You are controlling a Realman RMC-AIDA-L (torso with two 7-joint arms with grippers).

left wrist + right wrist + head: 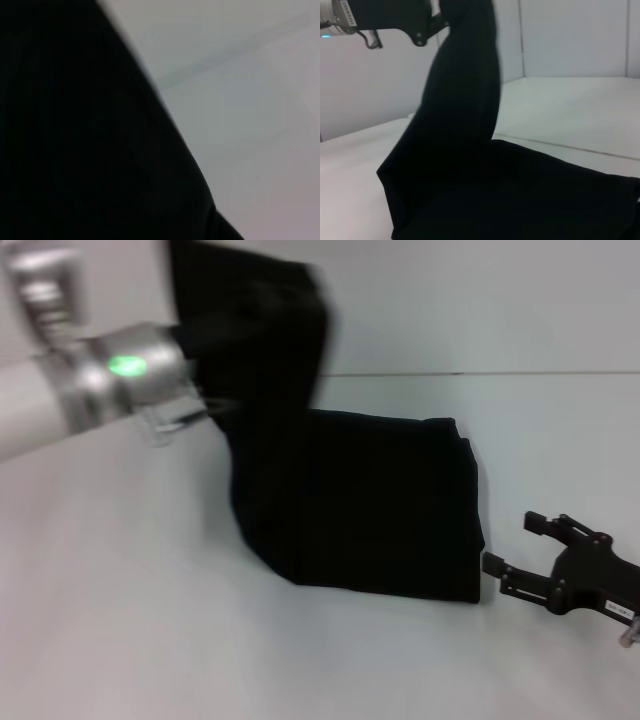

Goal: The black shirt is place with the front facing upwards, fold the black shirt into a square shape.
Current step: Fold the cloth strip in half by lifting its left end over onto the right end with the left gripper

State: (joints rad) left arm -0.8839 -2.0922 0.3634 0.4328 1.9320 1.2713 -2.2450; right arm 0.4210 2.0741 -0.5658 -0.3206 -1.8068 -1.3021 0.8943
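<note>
The black shirt lies partly folded on the white table, plain black side showing and no lettering visible. Its left part is lifted high and hangs as a tall flap from my left gripper, which is shut on the cloth well above the table. In the head view the cloth hides the left fingers. The shirt fills most of the left wrist view and the foreground of the right wrist view. My right gripper is open and empty, low over the table just right of the shirt's right edge.
The white table stretches bare to the left and in front of the shirt. Its far edge meets a pale wall behind. My left arm's silver wrist with a green light hangs over the table's left side.
</note>
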